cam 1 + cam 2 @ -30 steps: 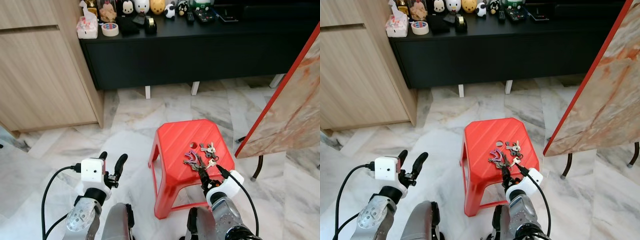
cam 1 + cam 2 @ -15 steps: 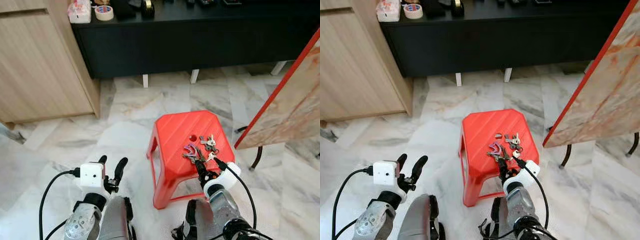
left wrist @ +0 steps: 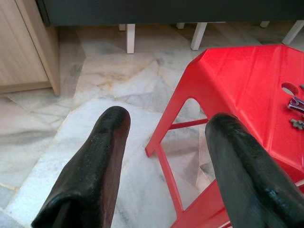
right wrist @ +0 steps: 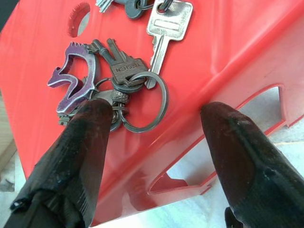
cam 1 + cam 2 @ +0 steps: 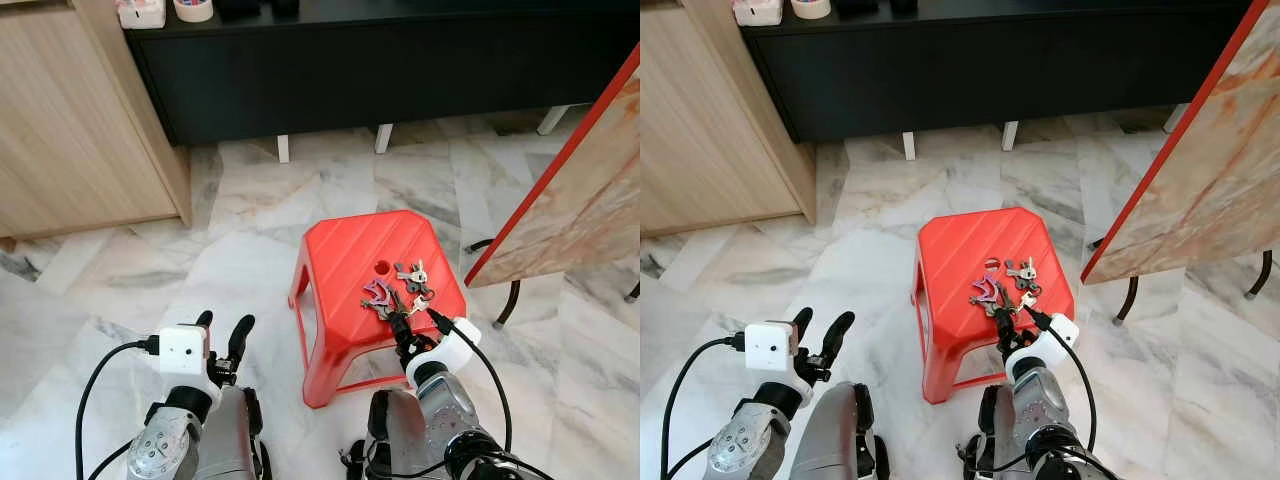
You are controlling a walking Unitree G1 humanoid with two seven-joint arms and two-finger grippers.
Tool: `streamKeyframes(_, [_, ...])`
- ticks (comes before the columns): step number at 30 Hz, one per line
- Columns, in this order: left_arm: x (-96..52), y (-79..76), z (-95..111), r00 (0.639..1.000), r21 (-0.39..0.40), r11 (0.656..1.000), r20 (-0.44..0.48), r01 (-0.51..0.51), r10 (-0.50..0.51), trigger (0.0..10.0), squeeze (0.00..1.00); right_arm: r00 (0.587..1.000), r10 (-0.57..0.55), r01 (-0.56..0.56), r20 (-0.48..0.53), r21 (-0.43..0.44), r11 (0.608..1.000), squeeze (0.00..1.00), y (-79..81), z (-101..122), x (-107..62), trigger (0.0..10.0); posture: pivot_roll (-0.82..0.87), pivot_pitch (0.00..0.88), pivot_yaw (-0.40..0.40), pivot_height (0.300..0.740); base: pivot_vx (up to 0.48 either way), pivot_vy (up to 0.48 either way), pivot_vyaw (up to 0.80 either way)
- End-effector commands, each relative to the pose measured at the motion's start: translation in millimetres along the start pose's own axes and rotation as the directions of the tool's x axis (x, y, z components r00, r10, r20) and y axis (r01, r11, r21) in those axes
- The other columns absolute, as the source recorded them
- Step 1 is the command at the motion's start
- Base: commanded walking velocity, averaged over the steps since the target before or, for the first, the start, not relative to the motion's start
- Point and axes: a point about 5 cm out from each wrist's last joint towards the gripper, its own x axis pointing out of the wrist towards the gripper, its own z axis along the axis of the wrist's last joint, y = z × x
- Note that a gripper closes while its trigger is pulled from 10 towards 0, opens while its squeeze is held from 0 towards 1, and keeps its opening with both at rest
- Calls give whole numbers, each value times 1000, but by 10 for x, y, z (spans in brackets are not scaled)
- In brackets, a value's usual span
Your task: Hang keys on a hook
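A bunch of keys (image 4: 121, 71) with a purple horse-shaped charm (image 5: 378, 294) lies on the red plastic stool (image 5: 350, 255), near its front right edge. A second bunch with a silver key (image 4: 166, 23) lies just beyond it, by the stool's round hole. My right gripper (image 5: 416, 324) is open at the stool's near edge. One of its fingertips (image 4: 92, 118) rests by the charm's rings and the other hangs off the stool's side. My left gripper (image 5: 222, 330) is open over the floor to the left of the stool (image 3: 247, 80), holding nothing.
A long black cabinet (image 5: 400, 70) on white legs runs along the back, with a wooden cupboard (image 5: 70, 130) to its left. A red-edged marble-patterned table stands at the right, close to the stool. Marble floor (image 5: 250, 210) lies all around.
The whole picture has shifted as the head camera tilted down. My right gripper has edged a little closer onto the keys. The keys lie where they were.
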Motion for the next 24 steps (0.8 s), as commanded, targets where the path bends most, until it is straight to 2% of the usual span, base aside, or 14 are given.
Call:
streamKeyframes(1, [-35, -6, -34, 1000, 22, 1000, -24, 1, 0, 10000, 0, 1000, -12, 12, -8, 8, 1000, 0, -35, -35, -20, 10000, 132, 251, -81, 602, 0, 0, 0])
streamKeyframes(10, [-42, -3, -30, 1000, 25, 1000, -29, -6, 7, 10000, 0, 997, 71, -71, 0, 1, 997, 0, 80, 5, 17, 9882, 134, 256, -85, 602, 0, 0, 0])
streamKeyframes(11, [-42, -4, -29, 1000, 25, 1000, -28, -6, 6, 10000, 0, 997, 79, -79, -2, -3, 997, 0, 89, 6, 19, 7294, 134, 256, -85, 602, 0, 0, 0])
streamKeyframes(12, [-40, -6, -29, 1000, 25, 1000, -27, -5, 6, 10000, 0, 997, 82, -82, -1, -1, 997, 0, 93, 7, 19, 39, 134, 254, -85, 602, 0, 0, 0])
streamKeyframes(24, [-50, -6, -31, 1000, 23, 1000, -28, -10, 11, 10000, 0, 996, 83, -83, -11, 0, 997, 0, 72, -25, 4, 0, 136, 258, -85, 602, 0, 0, 0])
